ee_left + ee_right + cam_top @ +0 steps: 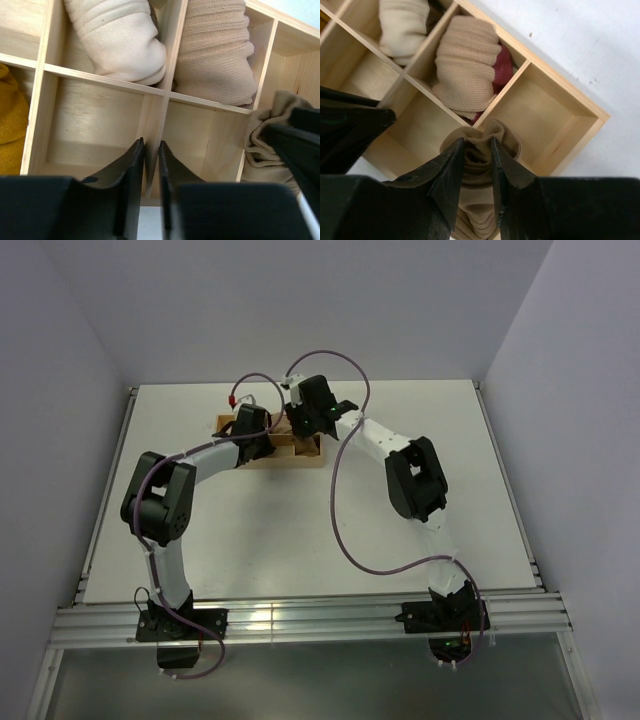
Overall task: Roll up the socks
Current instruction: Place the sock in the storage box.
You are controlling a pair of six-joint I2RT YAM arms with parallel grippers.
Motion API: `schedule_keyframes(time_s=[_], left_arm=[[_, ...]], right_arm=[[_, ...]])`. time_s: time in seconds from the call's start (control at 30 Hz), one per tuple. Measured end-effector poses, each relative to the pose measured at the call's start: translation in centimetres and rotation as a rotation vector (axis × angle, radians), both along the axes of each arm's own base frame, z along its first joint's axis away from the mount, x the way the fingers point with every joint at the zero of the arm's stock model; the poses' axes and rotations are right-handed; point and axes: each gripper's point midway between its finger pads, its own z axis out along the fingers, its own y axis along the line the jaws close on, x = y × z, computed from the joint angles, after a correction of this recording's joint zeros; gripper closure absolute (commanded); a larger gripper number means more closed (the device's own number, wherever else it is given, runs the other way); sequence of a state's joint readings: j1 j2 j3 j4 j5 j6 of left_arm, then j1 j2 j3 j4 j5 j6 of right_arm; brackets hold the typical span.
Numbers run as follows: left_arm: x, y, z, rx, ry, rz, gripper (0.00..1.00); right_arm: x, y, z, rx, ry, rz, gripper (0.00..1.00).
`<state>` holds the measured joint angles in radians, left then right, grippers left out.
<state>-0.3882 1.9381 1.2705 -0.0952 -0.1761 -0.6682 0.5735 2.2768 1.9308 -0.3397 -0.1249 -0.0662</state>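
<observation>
Clenched on the olive-brown sock [481, 131], the right gripper [477, 155] is seen with both fingers pressed into a bunched fold of the fabric, more of which hangs below between them. A grip on the gathered middle is judged to be meant to keep the bundle from springing open. The sock is held at the near row of the wooden box [585, 125], beside an unfilled corner cell; whether it is already seated in a cell or only held over one cannot be told.

The left gripper [151, 150] is drawn almost together, a thin gap being left in line with an upright divider [172, 55]. No fabric is seen between its fingers. Whether the wall is nipped cannot be told; if it is, the box is probably being steadied while the other arm works.

At the left edge of the left wrist view, part of the mustard-orange sock [10, 125] is seen lying in a compartment of its own, its cuff out of sight.

Farther back, two pale bundles [120, 40] [215, 50] are each packed into a far-row cell, one lying over something dark red [504, 64]. The white table [580, 45] is seen beyond the box
</observation>
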Motion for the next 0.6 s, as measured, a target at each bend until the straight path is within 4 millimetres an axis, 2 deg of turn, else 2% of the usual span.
schedule_keyframes(time_s=[0.1, 0.2, 0.3, 0.6], left_arm=[[0.0, -0.1, -0.1, 0.012, -0.004, 0.001, 0.87], [0.0, -0.1, 0.0, 0.022, -0.008, 0.005, 0.96], [0.0, -0.1, 0.0, 0.021, -0.008, 0.009, 1.0], [0.0, -0.1, 0.0, 0.015, -0.007, 0.015, 0.99]], right_arm=[[0.0, 0.0, -1.1, -0.013, 0.012, 0.004, 0.69], [-0.1, -0.1, -0.9, -0.02, 0.018, 0.006, 0.74], [-0.4, -0.4, -1.2, -0.033, 0.035, 0.007, 0.78], [-1.1, -0.7, -1.6, -0.053, 0.066, 0.021, 0.79]])
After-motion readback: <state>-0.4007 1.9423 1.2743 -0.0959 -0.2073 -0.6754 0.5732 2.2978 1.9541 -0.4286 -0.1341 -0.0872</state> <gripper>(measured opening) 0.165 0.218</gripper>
